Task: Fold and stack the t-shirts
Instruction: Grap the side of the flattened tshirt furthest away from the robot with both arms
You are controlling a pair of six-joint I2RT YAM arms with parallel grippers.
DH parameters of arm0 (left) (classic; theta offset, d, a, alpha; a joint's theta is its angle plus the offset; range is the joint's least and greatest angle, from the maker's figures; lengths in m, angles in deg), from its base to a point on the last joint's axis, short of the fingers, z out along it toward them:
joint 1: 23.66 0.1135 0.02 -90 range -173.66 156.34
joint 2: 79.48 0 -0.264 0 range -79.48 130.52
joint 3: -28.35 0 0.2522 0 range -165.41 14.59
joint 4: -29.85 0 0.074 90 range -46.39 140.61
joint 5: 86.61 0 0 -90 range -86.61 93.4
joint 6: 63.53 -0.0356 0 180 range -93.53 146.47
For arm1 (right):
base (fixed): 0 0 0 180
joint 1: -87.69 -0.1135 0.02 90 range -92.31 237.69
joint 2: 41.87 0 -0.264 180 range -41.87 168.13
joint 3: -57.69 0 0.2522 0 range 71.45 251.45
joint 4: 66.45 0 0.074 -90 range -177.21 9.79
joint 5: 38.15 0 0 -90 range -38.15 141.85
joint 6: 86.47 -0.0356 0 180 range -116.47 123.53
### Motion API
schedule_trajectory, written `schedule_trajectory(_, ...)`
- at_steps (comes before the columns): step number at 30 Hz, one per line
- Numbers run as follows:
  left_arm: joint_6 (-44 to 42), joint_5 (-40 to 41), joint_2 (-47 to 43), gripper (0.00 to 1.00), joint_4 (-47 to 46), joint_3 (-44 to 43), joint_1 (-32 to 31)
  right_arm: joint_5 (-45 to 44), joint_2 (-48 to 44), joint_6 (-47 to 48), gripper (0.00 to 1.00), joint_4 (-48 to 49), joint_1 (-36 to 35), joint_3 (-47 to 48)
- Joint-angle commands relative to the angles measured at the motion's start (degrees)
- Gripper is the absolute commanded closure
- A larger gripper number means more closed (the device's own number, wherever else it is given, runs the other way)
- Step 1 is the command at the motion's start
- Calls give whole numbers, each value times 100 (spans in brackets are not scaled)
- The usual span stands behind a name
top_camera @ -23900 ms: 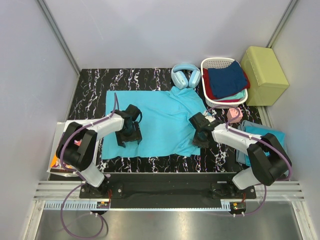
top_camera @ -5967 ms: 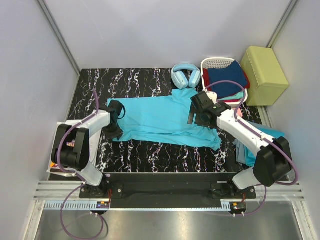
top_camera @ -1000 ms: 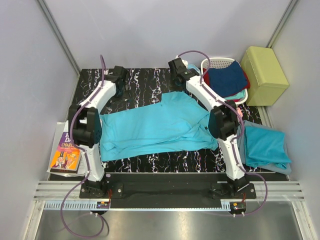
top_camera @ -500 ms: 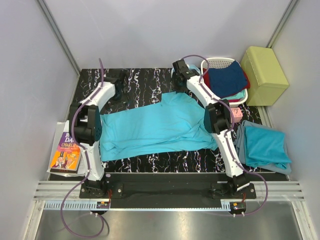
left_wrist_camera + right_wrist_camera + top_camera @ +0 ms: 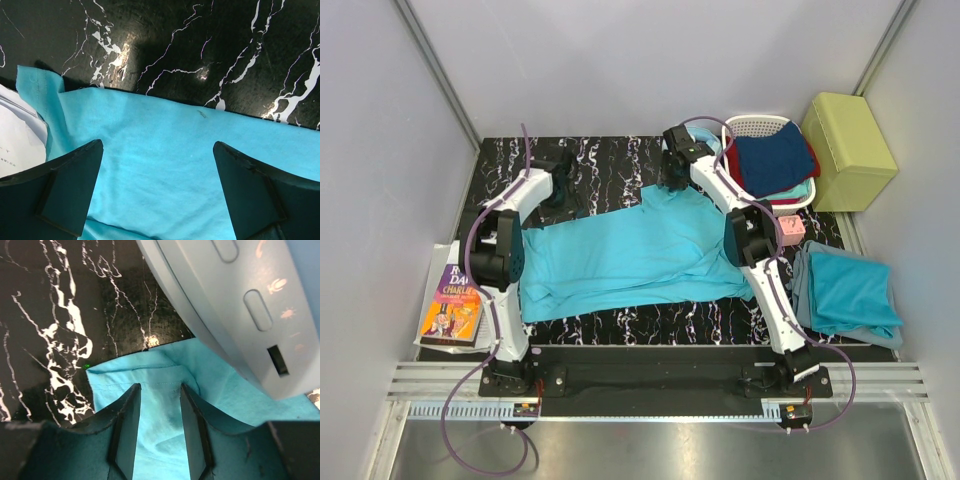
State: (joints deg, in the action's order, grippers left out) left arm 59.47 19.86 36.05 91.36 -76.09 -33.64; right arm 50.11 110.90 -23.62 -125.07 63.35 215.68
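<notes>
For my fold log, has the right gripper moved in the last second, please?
Yes. The right gripper came nearward, from just beyond the teal shirt's far edge onto it.

Pale grey walls (image 5: 640,60), black marbled tabletop (image 5: 610,160), olive box (image 5: 847,150)

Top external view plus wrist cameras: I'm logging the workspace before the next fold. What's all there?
t-shirt: 1, turquoise, spread across table centre
folded t-shirt: 1, turquoise, right edge
laundry basket: 1, white, far right, holding navy, red clothes
headphones: 1, light blue, beside basket
book: 1, orange-purple, left edge
small object: 1, pink, near basket
box: 1, yellow-green, beyond basket
table: 1, black marbled
left claw: 1, black, open over t-shirt's edge
right claw: 1, black, open at t-shirt's far edge
</notes>
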Motion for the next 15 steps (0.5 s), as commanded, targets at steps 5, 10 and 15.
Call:
schedule_trajectory(5,58,-82,-180,1,-195,94,-31,156,332,88,51,100,-27,361)
schedule_trajectory(10,84,-74,-136,1,-196,94,-31,165,420,88,60,92,-18,370)
schedule_trajectory(15,111,-4,-118,1,-187,138,-39,156,394,88,77,56,-27,317)
